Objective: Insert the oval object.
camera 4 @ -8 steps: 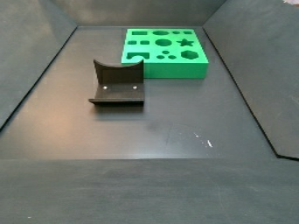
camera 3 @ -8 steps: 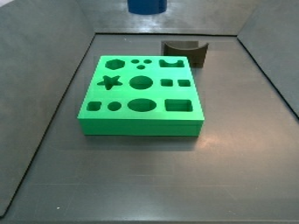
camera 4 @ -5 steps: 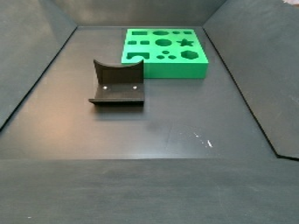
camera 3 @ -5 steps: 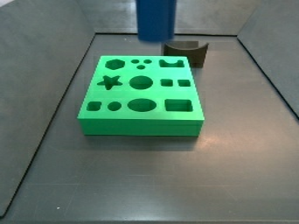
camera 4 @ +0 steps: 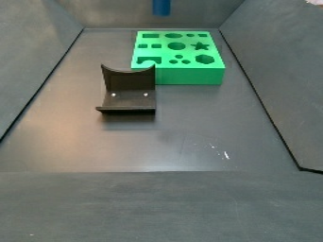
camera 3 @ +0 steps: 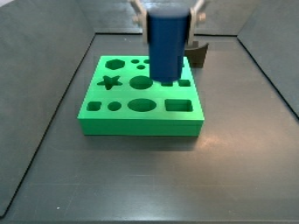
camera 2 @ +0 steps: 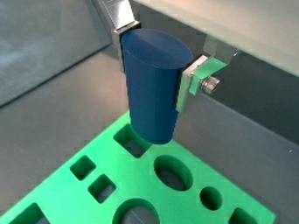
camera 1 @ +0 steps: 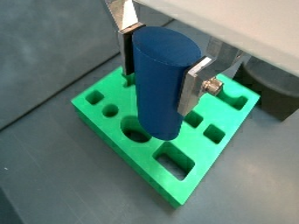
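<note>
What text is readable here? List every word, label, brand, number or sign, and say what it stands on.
None: no view shows any readable word, number, brand or sign.
The oval object, shut in the gripper above the green block: plain dark blue.
The green block: only shaped cutouts, no lettering.
The fixture on the floor: bare; two pale dots in a side view, seemingly screws, not characters.

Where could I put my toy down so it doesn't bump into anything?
The dark floor in front of the fixture and green block is bare, as is the strip right of the block. Above the block it's crowded: the gripper holds the oval object there.
</note>
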Available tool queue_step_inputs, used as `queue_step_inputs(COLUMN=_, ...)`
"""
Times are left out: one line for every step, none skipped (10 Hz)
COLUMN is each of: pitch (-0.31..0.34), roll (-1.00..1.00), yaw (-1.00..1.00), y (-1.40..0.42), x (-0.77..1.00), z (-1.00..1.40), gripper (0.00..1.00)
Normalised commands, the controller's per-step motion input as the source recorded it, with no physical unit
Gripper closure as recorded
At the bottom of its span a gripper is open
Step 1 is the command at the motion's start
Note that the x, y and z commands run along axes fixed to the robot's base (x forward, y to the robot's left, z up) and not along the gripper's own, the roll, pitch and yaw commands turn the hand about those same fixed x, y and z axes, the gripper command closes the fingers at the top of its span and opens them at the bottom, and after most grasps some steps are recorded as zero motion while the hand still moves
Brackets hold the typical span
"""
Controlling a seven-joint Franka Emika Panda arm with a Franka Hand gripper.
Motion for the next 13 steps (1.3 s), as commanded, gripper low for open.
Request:
queue_step_inputs(pitch=-0.083, roll=0.08, yaw=0.0, y=0.09, x=-0.11, z=-0.87, gripper=1.0)
queue_step_inputs(pitch=-0.106, roll=0.02, yaw=0.0, y=0.12, x=-0.29, z=-0.72, gripper=1.0)
queue_step_inputs(pitch=-0.107, roll=0.0, yaw=-0.02, y=0.11, x=-0.41, z=-0.59, gripper=1.0)
queue_step_inputs(pitch=-0.116, roll=0.0, yaw=-0.01, y=0.04, x=-0.41, z=-0.55, gripper=1.0)
queue_step_inputs(pitch=-0.109, roll=-0.01, yaw=0.0, y=0.0, x=-0.33, z=-0.51, gripper=1.0)
queue_step_inputs(pitch=-0.057, roll=-0.06, yaw=0.0, y=0.0, x=-0.15, z=-0.38, gripper=1.0)
queue_step_inputs(pitch=0.0, roll=0.0, yaw=0.0, y=0.0, x=0.0, z=-0.39, gripper=1.0)
queue_step_inputs(pitch=-0.001, roll=0.0, yaw=0.0, y=0.0, x=0.0, z=-0.45, gripper=1.0)
queue_step_inputs(pitch=-0.003, roll=0.0, yaw=0.0, y=-0.03, x=0.0, z=-0.47, gripper=1.0)
queue_step_inputs(pitch=-0.021, roll=0.0, yaw=0.0, y=-0.01, x=-0.13, z=-0.39, gripper=1.0)
queue_step_inputs(pitch=-0.02, roll=0.0, yaw=0.0, y=-0.02, x=-0.12, z=-0.32, gripper=1.0)
queue_step_inputs(pitch=-0.027, roll=0.0, yaw=0.0, y=-0.01, x=-0.02, z=-0.42, gripper=1.0)
queue_step_inputs(pitch=0.0, roll=0.01, yaw=-0.01, y=0.0, x=0.05, z=-0.5, gripper=1.0)
